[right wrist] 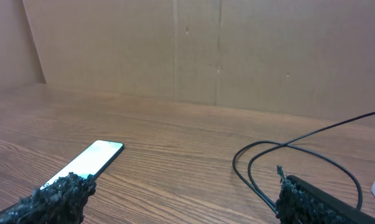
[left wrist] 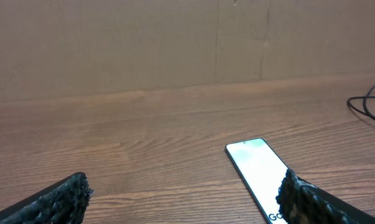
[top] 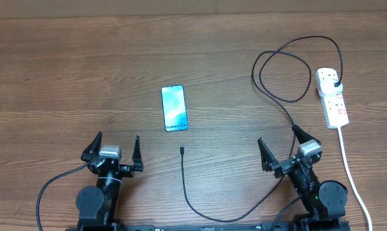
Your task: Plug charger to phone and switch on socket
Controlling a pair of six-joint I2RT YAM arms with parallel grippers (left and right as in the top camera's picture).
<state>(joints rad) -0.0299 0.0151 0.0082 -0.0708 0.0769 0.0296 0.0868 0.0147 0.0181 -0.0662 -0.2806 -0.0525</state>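
gaping wide, empty, left gripper [top: 117, 137], right gripper [top: 277, 133]

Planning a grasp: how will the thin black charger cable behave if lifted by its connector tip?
Probably floppy: the thin black charger cable lies in loose curves and loops on the wooden table. Its small connector tip would likely dangle. The far end looks plugged into the white power strip, so pulling may drag that.

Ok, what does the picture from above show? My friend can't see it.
A lit phone lies on a wooden table, with the loose tip of the black charger near it, not plugged in. The charger's other end sits in the white socket at the right. The left gripper and right gripper are open and empty.
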